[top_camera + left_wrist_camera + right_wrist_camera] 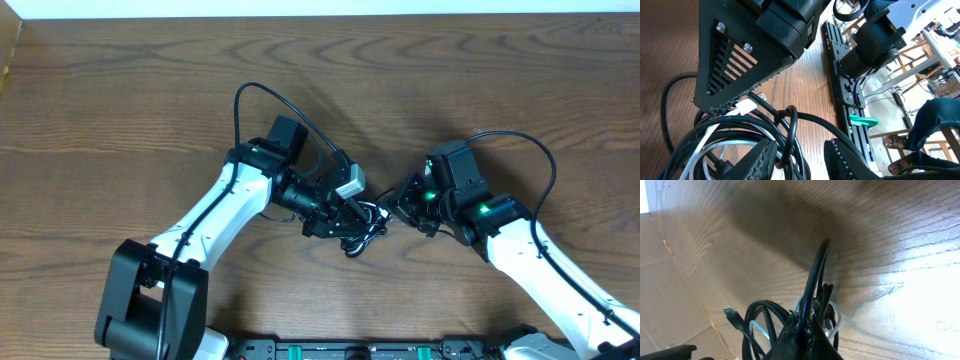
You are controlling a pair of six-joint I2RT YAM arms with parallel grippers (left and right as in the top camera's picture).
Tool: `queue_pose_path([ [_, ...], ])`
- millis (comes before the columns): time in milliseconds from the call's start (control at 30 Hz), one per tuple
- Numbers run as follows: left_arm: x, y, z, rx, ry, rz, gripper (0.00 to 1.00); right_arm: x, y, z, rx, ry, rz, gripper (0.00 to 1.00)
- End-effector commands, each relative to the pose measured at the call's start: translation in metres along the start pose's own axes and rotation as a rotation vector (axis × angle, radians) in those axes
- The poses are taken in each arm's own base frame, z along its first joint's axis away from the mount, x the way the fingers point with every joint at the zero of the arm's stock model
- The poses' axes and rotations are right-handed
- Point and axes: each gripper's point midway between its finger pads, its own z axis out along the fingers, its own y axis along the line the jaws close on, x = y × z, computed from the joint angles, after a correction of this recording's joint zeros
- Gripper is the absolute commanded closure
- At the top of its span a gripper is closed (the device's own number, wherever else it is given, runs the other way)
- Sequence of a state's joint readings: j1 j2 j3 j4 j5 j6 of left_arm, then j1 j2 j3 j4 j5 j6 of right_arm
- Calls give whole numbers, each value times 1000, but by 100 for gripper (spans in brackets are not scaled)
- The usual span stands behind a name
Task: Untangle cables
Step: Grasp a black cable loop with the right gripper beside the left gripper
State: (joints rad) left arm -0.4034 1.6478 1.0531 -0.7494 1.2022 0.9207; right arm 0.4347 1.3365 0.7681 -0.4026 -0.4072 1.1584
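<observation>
The cables [362, 228] hang in a small tangled bundle above the wooden table between my two grippers. In the left wrist view black loops [790, 125] and a white cable [730, 143] pile up in front of my left gripper [802, 144]. Its jaws stand apart, and one black loop hangs in the gap beside the left finger [765, 157]. My right gripper [805, 325] is shut on a black cable [817, 275] that rises straight out of its tips. Behind it sit more black loops, a white loop [836, 317] and a small plug end [730, 312].
The right arm's black vented housing [750, 45] hangs just beyond the bundle in the left wrist view. A black rail [840, 80] runs along the table's front edge, with a person's legs [935, 130] past it. Thick arm wires [255, 95] [535, 150] arch over the arms.
</observation>
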Motion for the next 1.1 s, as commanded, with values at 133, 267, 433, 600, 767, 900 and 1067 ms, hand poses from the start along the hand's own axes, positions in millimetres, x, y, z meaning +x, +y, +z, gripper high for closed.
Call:
queue_pose_path([
  [133,3,-4,16,18,42,44,64,0,6,0,-8,-4,-25,99],
  [267,8,4,22,-27,90,26,64,0,6,0,-8,-4,-25,99],
  [433,8,10,24,-52,99,3,66,1,6,0,-12,4,-25,99],
  [600,8,10,24,-52,99,3,75,1,6,0,-12,4,-25,99],
  [767,8,11,24,-53,98,5,92,1,6,0,-11,3,-25,99],
  [900,8,11,24,-53,98,5,92,1,6,0,-11,3,-25,99],
  [1067,8,10,24,-52,99,2,92,1,6,0,-11,2,-32,99],
])
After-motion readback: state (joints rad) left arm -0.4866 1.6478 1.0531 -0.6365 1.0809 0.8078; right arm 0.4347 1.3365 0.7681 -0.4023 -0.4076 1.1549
